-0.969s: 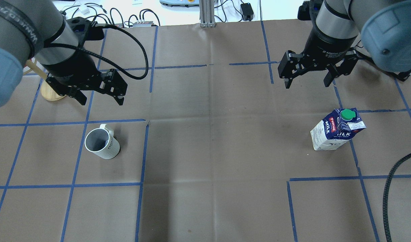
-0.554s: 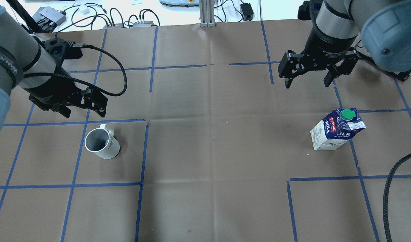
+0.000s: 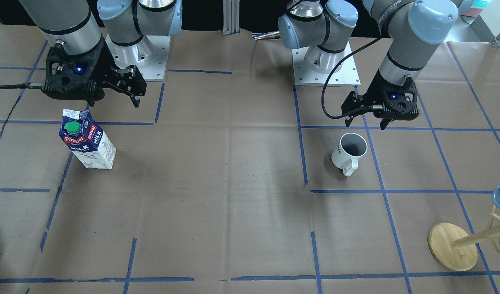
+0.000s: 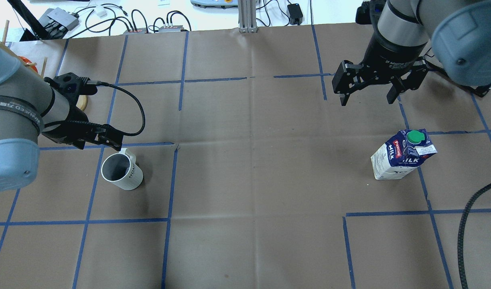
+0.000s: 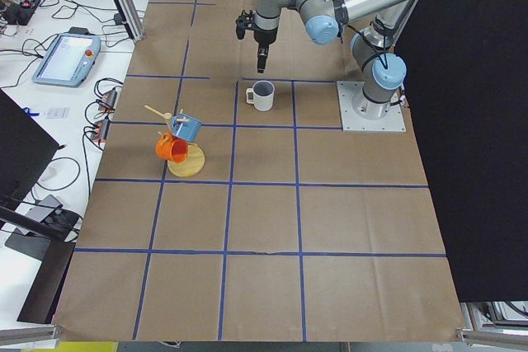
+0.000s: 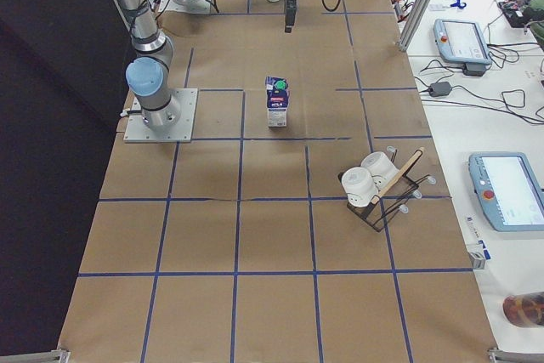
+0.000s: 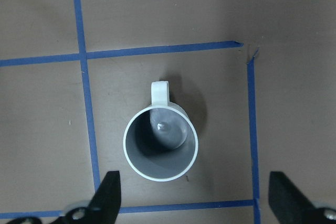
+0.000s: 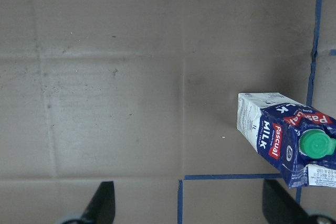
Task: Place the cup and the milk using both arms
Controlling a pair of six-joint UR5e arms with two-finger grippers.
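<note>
The white cup point(image 4: 121, 170) stands upright on the left of the table, its handle pointing to the far side. It shows in the front view point(image 3: 350, 151) and sits near the middle of the left wrist view point(image 7: 160, 145). My left gripper point(image 4: 100, 145) is open and hovers just beyond the cup, above it point(image 3: 365, 123). The milk point(image 4: 402, 158) stands upright on the right, green cap on top point(image 3: 86, 139). My right gripper point(image 4: 366, 102) is open and empty, above the table beyond the milk; the carton sits at the right of its wrist view point(image 8: 283, 135).
A wooden mug tree point(image 3: 452, 247) with a blue and an orange mug point(image 5: 183, 133) stands far left. A wire rack with white cups point(image 6: 374, 180) is at the far side on the right. A black cable point(image 4: 466, 224) lies at the near right.
My left arm has swung left and towards the near side, bringing its open gripper down close over the cup. The right arm, the cup and the milk have not moved.
</note>
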